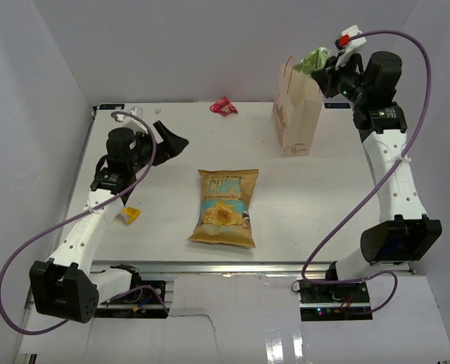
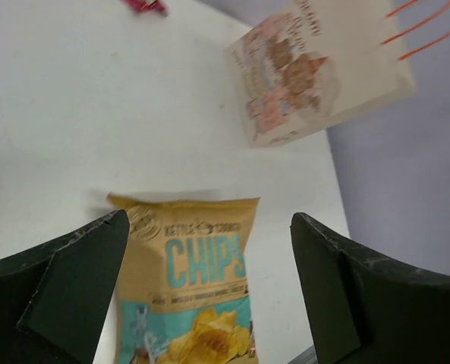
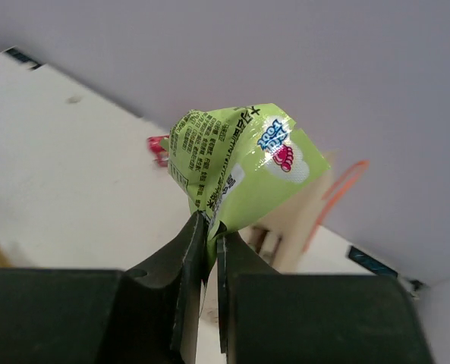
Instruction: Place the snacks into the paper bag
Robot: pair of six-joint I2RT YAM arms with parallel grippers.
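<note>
The cream paper bag (image 1: 297, 114) with red handles stands upright at the back right of the table. My right gripper (image 1: 328, 73) is shut on a green packet (image 1: 313, 61), held just above the bag's open top; in the right wrist view the green packet (image 3: 240, 163) sticks up from the pinched right gripper (image 3: 212, 231), with the paper bag (image 3: 304, 220) behind it. The large yellow-and-blue chips bag (image 1: 225, 207) lies flat mid-table. My left gripper (image 1: 171, 141) hangs open and empty up and to the left of it; the left wrist view shows the chips bag (image 2: 190, 292) between its spread fingers (image 2: 73, 269).
A pink-red packet (image 1: 224, 107) lies at the back edge of the table, also the pink-red packet (image 2: 145, 6) in the left wrist view. A small yellow packet (image 1: 130, 214) rests beside the left arm. White walls enclose the table on the left and back.
</note>
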